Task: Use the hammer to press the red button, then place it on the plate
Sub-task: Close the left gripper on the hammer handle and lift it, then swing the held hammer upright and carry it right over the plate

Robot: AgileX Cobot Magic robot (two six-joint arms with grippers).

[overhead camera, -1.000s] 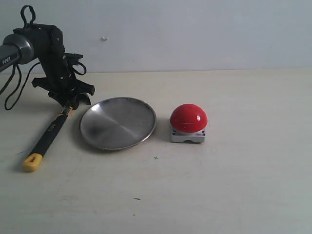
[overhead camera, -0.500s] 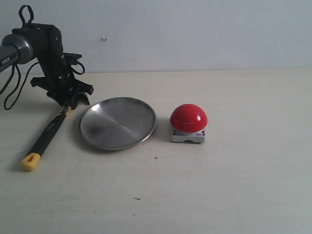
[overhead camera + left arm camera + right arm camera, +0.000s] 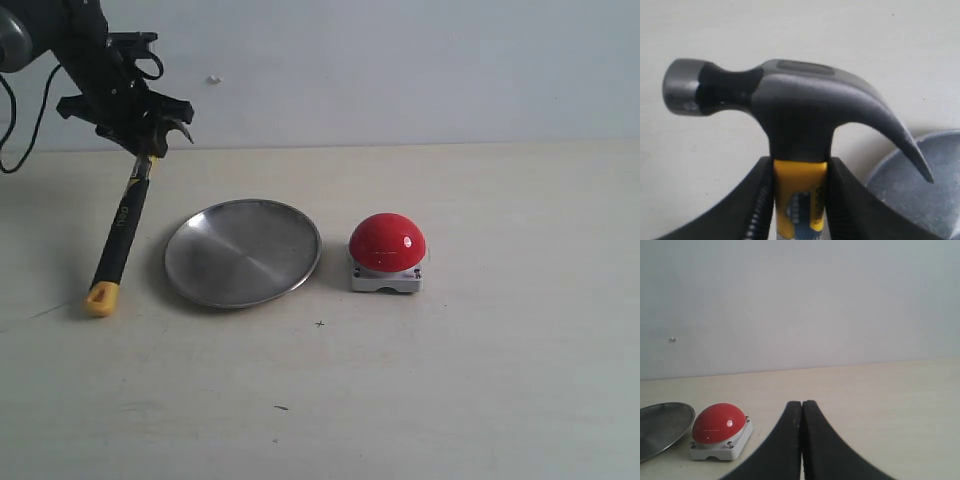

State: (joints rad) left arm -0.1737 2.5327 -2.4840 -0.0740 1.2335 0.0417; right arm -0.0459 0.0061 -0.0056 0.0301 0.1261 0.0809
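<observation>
Though partly exterior-hidden, head of hammer (image 3: pixel 795 115) wrist-visible

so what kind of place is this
Most likely a robot lab test bench: a bare pale tabletop against a blank wall, only staged props on it (metal plate, red button), and the left gripper holding a claw hammer.

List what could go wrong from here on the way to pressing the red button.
1. The left end effector grips the hammer only at its yellow neck, with the long handle hanging below, so the hammer may pivot or slip in the grip.
2. The plate lies between the hammer and the red button, and the handle's end hangs low, so it could clip the plate's rim on the way across.
</observation>
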